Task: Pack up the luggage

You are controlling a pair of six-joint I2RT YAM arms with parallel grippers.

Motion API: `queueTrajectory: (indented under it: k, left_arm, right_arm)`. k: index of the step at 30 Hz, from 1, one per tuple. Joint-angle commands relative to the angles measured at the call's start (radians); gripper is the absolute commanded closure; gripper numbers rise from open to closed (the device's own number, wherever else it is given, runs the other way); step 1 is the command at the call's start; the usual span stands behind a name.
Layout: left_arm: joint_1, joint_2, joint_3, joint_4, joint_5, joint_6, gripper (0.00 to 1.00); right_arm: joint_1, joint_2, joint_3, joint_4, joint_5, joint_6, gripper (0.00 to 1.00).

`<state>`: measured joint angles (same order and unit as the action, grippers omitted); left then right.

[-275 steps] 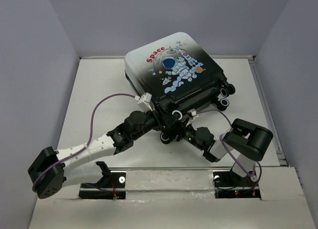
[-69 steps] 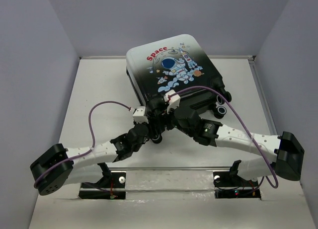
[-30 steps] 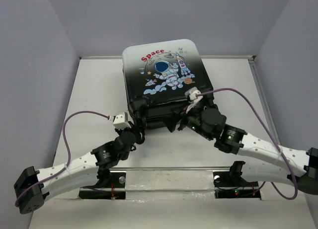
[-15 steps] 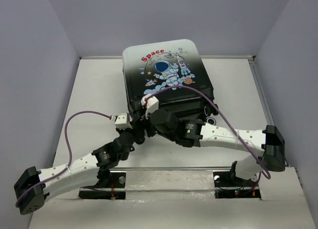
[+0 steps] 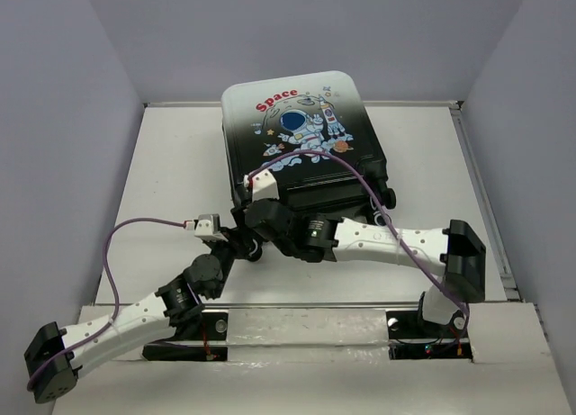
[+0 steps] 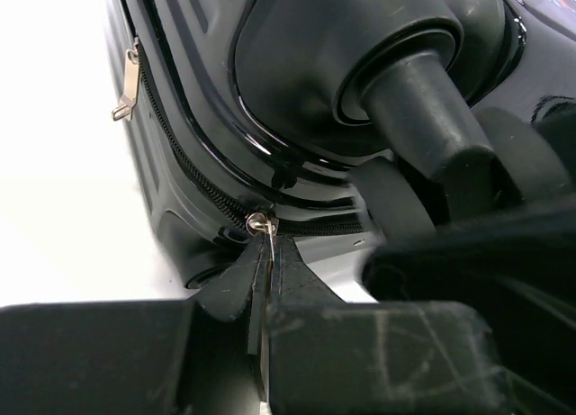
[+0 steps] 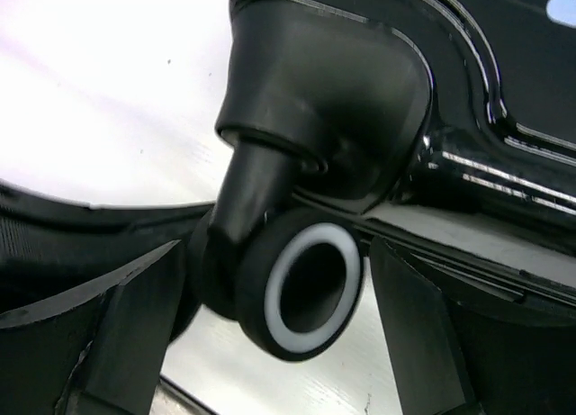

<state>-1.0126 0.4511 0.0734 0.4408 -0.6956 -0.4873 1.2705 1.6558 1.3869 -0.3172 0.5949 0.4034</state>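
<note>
Black luggage [image 5: 297,136] flat on table [image 5: 171,163], near corner facing me | left gripper [image 6: 267,280] clamped on zip pull [image 6: 261,224], track curving away round corner | right gripper [image 7: 274,320] apart, straddling wheel [image 7: 301,293]

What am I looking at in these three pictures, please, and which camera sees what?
These are two robot arms bolted at the near edge of a white table, each ending in a two-finger gripper. The wide picture comes from a fixed camera above and behind them. The two close-ups come from small cameras on the wrists, so each shows its own fingers.

On the table lies a child's suitcase, flat, with its astronaut print facing up. In the left wrist view the left gripper is shut on a metal zipper pull at the suitcase's corner. In the right wrist view the right gripper stands open, with a finger on each side of a black-and-white wheel, not clamping it.
</note>
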Motion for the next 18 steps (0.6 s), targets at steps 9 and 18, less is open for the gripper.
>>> queueTrajectory:
  k: [9,18]
  left_arm:
    - [0.012,-0.012,0.037,0.233,0.027,-0.003,0.94]
    - [0.026,-0.026,0.032,0.194,0.05,-0.022,0.94]
  right_arm:
    - [0.001,0.185,0.237,-0.152,0.29,0.078,0.21]
    - [0.001,0.216,0.294,-0.26,0.394,0.023,0.93]
